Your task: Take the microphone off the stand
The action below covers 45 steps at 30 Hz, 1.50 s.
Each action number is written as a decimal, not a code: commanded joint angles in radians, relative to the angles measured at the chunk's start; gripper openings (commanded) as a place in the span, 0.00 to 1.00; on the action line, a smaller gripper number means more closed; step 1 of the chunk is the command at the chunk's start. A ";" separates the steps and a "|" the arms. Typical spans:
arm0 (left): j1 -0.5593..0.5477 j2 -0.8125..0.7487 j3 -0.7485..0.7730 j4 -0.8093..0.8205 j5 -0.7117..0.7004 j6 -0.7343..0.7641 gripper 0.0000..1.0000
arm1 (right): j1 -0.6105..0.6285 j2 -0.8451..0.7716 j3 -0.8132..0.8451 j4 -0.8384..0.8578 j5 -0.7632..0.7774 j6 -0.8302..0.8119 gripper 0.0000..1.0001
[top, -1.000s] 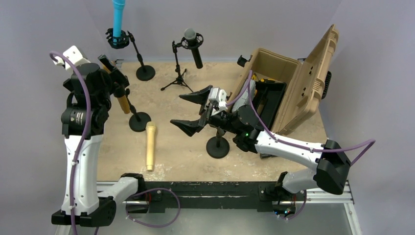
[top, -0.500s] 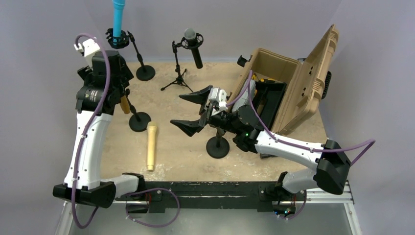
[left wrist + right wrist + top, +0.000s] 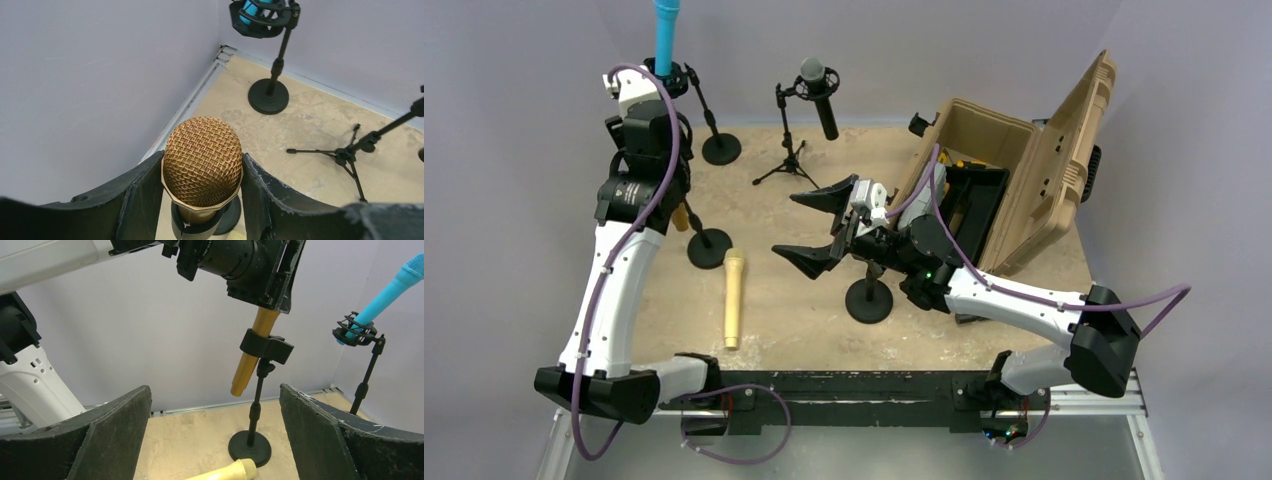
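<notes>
Clamped by left end effector (image 3: 202, 159) on domed, gold wire-mesh microphone (image 3: 202, 150), above black stand (image 3: 265, 346); spread wide at right end effector (image 3: 215, 390).

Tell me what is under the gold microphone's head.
Its gold body passes through the stand's black clip, above the pole and round base. In the left wrist view the head covers most of the body and the pole.

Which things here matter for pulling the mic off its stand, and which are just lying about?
In play: gold microphone, its stand, left gripper.
Lying about: cream microphone on the table, blue microphone, black microphone, tan case, right gripper hanging open.
</notes>
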<state>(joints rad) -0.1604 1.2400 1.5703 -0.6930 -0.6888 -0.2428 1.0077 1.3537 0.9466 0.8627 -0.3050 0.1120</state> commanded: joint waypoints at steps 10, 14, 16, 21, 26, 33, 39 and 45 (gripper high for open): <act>0.015 -0.104 -0.056 0.211 0.326 0.275 0.00 | 0.002 0.016 0.023 0.037 0.009 0.003 0.97; 0.015 -0.127 -0.058 0.266 0.353 0.356 0.00 | 0.001 0.027 0.030 0.031 0.008 0.005 0.97; 0.014 -0.135 -0.050 0.303 0.361 0.388 0.00 | 0.002 0.032 0.037 0.030 0.005 0.007 0.97; 0.012 -0.145 -0.027 0.389 0.389 0.425 0.00 | 0.003 0.047 0.053 0.020 0.003 0.014 0.97; 0.009 -0.171 -0.020 0.425 0.452 0.400 0.00 | 0.002 0.042 0.054 0.024 0.005 0.024 0.96; 0.009 -0.224 -0.008 0.328 0.875 0.165 0.00 | 0.002 0.027 0.057 0.000 0.066 0.012 0.96; 0.005 -0.227 -0.080 0.364 1.179 0.085 0.00 | 0.000 -0.046 0.046 -0.071 0.294 0.007 0.95; -0.038 -0.216 -0.207 0.486 1.342 0.073 0.00 | -0.022 -0.101 0.030 -0.190 0.395 -0.059 0.95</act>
<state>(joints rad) -0.1658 1.0275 1.4181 -0.4068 0.4652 -0.1444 1.0046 1.3006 0.9627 0.7406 -0.0196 0.1055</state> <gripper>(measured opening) 0.513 0.951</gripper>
